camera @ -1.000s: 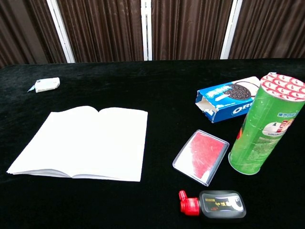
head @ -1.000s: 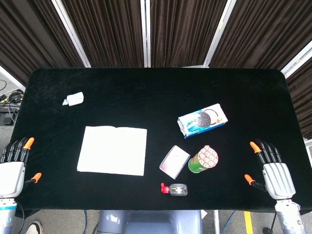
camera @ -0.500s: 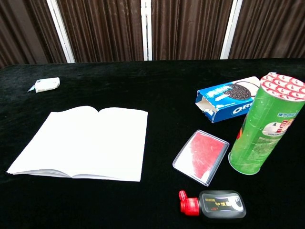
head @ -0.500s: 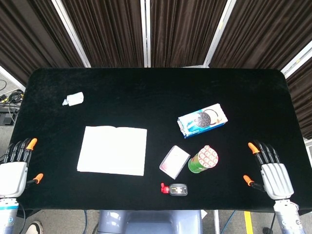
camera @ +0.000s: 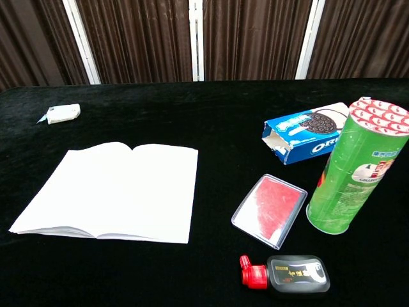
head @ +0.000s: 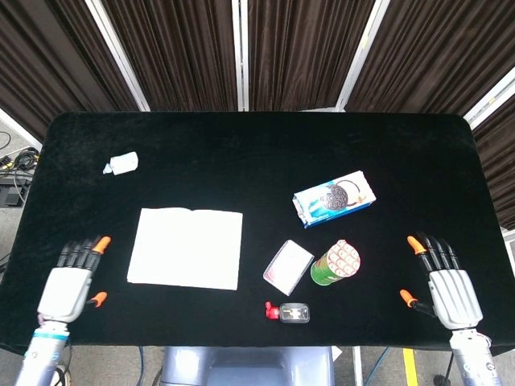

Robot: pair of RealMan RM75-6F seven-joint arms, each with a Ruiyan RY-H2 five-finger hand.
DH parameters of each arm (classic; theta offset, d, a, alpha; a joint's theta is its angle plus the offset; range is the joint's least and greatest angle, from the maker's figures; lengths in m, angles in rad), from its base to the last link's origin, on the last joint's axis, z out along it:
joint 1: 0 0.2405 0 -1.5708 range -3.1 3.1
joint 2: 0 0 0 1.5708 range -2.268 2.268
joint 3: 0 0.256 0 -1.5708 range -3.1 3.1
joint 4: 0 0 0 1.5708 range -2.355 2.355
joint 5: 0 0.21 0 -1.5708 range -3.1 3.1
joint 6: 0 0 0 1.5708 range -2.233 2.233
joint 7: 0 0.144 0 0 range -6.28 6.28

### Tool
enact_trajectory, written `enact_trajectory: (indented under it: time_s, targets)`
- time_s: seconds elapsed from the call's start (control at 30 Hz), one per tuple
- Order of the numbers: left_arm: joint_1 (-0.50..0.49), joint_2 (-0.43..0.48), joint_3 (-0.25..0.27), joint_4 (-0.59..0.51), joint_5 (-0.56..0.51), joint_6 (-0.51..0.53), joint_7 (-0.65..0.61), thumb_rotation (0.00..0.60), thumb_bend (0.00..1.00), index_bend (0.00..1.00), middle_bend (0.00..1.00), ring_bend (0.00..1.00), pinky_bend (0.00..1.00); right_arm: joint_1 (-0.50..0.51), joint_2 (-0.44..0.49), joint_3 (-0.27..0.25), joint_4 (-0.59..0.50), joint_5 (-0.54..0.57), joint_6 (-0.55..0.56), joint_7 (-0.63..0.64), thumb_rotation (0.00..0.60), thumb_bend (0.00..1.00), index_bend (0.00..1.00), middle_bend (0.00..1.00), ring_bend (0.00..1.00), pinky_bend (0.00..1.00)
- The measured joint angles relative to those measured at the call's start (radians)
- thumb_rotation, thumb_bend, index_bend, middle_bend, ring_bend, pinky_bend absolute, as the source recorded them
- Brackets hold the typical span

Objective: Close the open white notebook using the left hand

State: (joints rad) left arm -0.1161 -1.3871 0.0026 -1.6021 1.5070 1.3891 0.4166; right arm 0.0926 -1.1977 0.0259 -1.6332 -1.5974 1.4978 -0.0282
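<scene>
While the white notebook lies open and flat on the black cloth-covered surface, just left of centre, the left hand is held at about nine o'clock from it, near its left edge but apart from it, fingers extended and slightly spread, with nothing held. The right hand is seen well apart at three o'clock, likewise empty with fingers extended. Neither hand is shown in the chest view. The notebook is judged to be light and thin, with soft, floppy paper pages and no stiff cover in sight; a shallow dip marks the spine down the middle, and the left-hand stack of pages looks slightly thicker at its near corner. The pages are likely to bend rather than swing as a board, so the left half is best taken at its outer edge, fingertips slipped beneath the stack and carried over toward three o'clock. Sliding on the velvety cloth is judged unlikely. At three to four o'clock from the notebook are set a flat clear plastic case with red contents, a green cylindrical snack can, a blue cardboard cookie box and a small dark bottle with a red cap; a small white crumpled object lies at eleven o'clock.
</scene>
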Motion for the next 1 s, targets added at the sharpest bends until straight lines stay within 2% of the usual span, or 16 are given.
enact_trajectory:
  time_s: [0.33,0.7,1.0]
  targets:
    - [-0.06,-0.121,-0.002,0.072,-0.036,-0.104,0.096,0.6,0.28,0.0,0.0,0.0,0.0,-0.001,0.003,-0.002,-0.003,0.001,-0.001,0.01,0.6,0.08,0.0,0.0,0.0,0.0]
    - [-0.11,-0.197,-0.029,0.135,-0.085,-0.156,0.156,0.6,0.28,0.0,0.0,0.0,0.0,-0.001,0.006,-0.003,-0.005,0.001,-0.003,0.018,0.6,0.08,0.0,0.0,0.0,0.0]
    - [-0.134,-0.228,-0.03,0.169,-0.112,-0.18,0.195,0.6,0.28,0.0,0.0,0.0,0.0,-0.002,0.009,0.0,-0.008,0.001,0.003,0.027,0.6,0.08,0.0,0.0,0.0,0.0]
